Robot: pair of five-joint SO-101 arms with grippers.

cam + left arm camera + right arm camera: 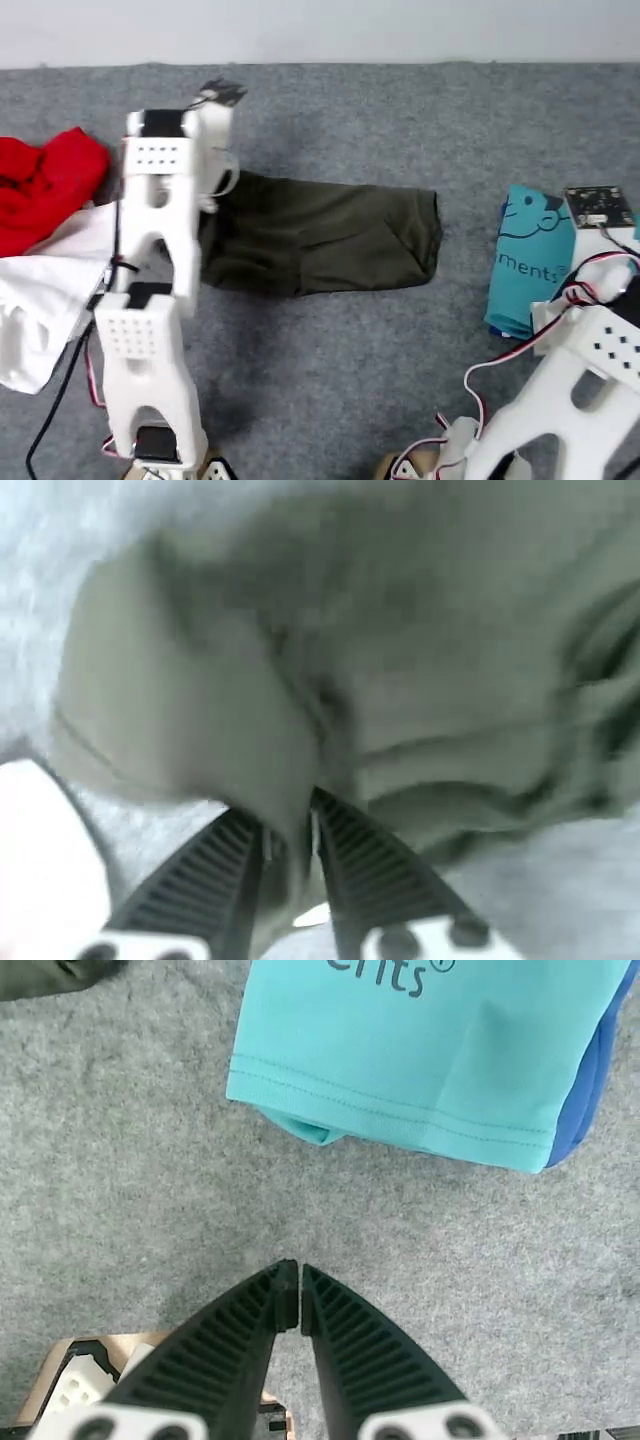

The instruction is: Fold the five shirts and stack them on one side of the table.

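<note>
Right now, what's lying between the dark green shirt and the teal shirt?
Nothing; the high view shows bare grey table cover between the dark green shirt and the teal shirt.

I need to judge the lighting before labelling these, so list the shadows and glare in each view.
High view: soft, even light, no glare, and a faint shadow along the olive shirt's edge on the grey table. Left wrist view: dark, shaded creases in the olive shirt where the left gripper pinches it. Right wrist view: even light, with a thin shadow under the teal shirt's hem.

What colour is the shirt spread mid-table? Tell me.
The shirt is dark olive green; high view shows best.
</note>
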